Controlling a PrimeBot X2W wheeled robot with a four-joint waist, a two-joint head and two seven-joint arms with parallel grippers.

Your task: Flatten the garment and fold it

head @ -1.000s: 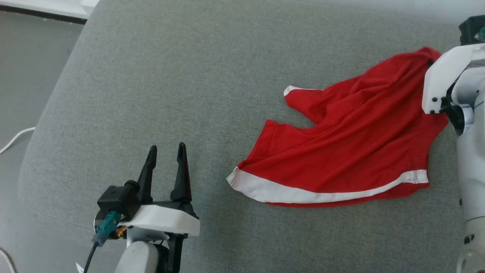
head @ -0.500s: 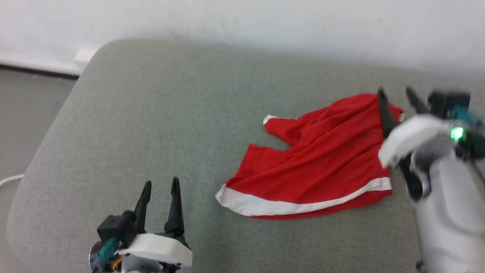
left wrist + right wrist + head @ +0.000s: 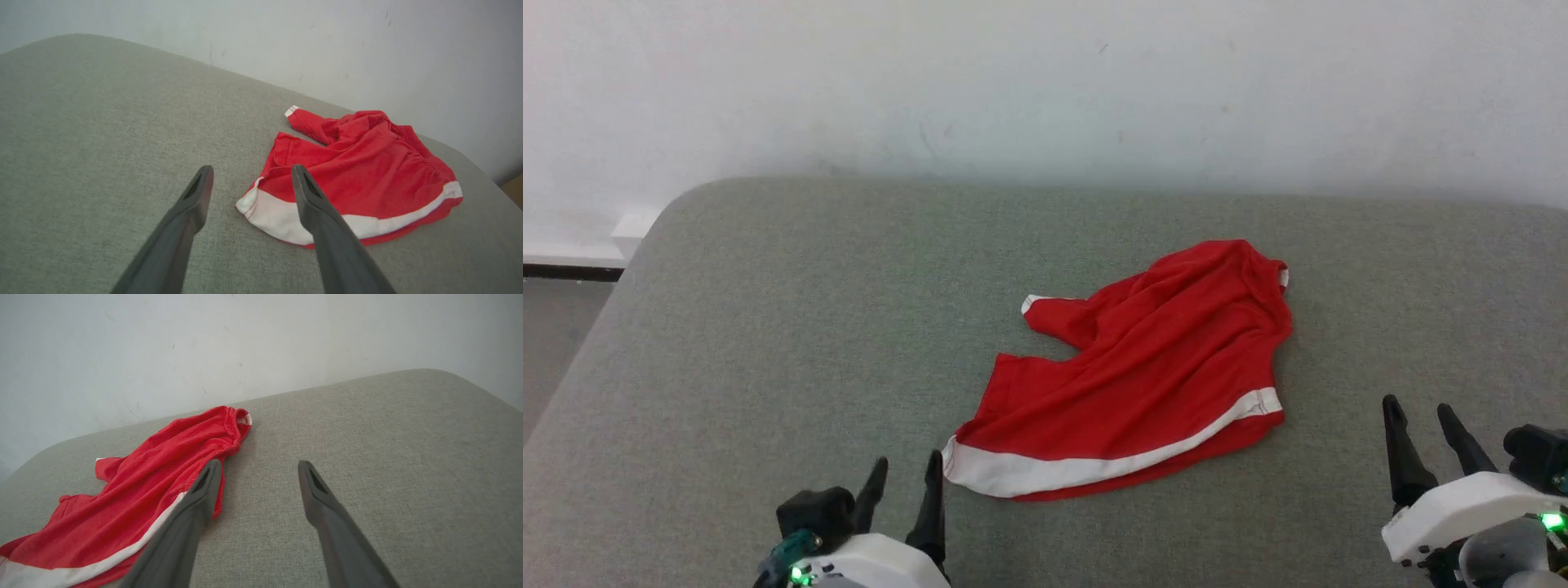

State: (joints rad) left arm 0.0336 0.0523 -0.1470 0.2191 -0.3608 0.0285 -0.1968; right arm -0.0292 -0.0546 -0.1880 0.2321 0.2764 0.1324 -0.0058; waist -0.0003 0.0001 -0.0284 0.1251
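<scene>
So the red shorts point(image 3: 1143, 376) are lying in a rumpled heap on the grey fabric-covered counter point(image 3: 768, 327), not flattened, not folded. They sit between the two tools, ahead of both. Neither tool has hold of them.

The left tool point(image 3: 907, 461) has its fingers spread wide with nothing between them. The shorts are ahead of it and off to its right. The near end of the broad white stripe point(image 3: 1045, 472) is just beside that tool's right fingertip; can't tell if they actually touch. From the left wrist view the same finger crosses in front of the stripe.

The right tool point(image 3: 1418, 406) is gaping wide too, also empty. The shorts are ahead and to its left, apart from it, with bare counter in between. In the right wrist view its left finger overlaps the hem edge.

One leg pokes out on the far side, white trim point(image 3: 1031, 302) at its tip. The gathered waistband point(image 3: 1278, 282) is bunched at the end nearer the right tool. A white wall point(image 3: 1013, 82) is behind the counter.
</scene>
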